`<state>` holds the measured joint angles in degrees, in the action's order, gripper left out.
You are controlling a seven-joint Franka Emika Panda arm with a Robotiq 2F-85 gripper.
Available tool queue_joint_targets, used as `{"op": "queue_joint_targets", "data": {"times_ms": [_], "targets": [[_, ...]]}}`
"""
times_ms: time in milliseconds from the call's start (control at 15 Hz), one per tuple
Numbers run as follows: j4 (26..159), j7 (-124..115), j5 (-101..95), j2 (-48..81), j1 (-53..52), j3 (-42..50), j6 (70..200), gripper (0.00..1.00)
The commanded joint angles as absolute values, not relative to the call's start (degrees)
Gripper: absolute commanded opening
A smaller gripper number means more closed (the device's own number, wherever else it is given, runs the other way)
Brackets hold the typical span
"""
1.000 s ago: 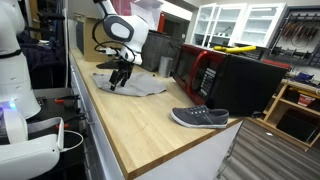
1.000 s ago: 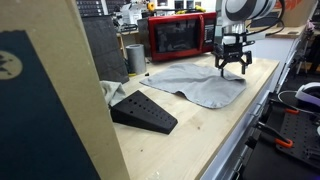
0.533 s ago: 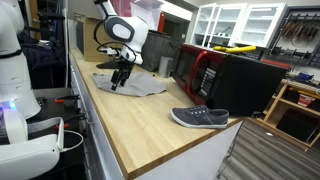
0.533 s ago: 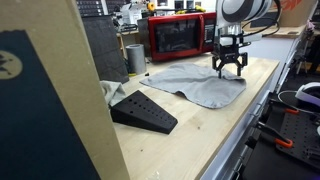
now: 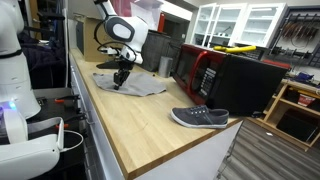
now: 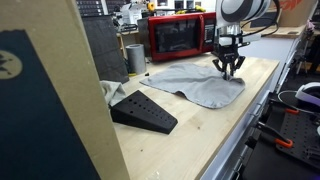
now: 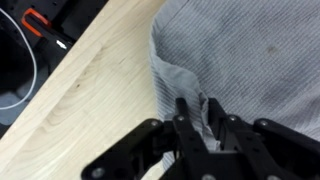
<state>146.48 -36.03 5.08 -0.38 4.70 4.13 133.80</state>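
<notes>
A grey cloth (image 6: 195, 82) lies spread on the wooden worktop (image 5: 140, 120); it also shows as the cloth (image 5: 135, 84) and the cloth (image 7: 250, 50) in the wrist view. My gripper (image 6: 228, 72) stands straight down on the cloth's edge nearest the worktop's side, seen too as the gripper (image 5: 119, 80). In the wrist view the gripper (image 7: 198, 112) has its fingers (image 7: 184, 118) drawn close together with a raised fold of the cloth pinched between them.
A red microwave (image 6: 180, 38) and a metal cup (image 6: 134, 58) stand behind the cloth. A black wedge (image 6: 143, 111) lies in front of it. A grey shoe (image 5: 200, 118) rests near the worktop's end, next to the microwave's black side (image 5: 240, 82). The worktop edge runs close beside the gripper.
The fingers have closed from wide open onto the cloth's edge, bunching up a fold between them. The arm itself has stayed in place.
</notes>
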Motion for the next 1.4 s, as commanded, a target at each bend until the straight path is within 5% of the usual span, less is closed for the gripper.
{"op": "queue_joint_targets", "data": {"times_ms": [0,400,1200,1333], "targets": [[145.4,-35.1,5.6,-0.4,4.2,3.8,132.2,0.0],[147.0,-34.6,5.1,-3.0,3.8,3.5,133.0,0.05],[151.2,-31.0,5.3,-8.9,5.1,3.0,138.8,0.93],[150.1,-30.5,5.4,-7.9,4.7,2.5,140.2,1.0]]}}
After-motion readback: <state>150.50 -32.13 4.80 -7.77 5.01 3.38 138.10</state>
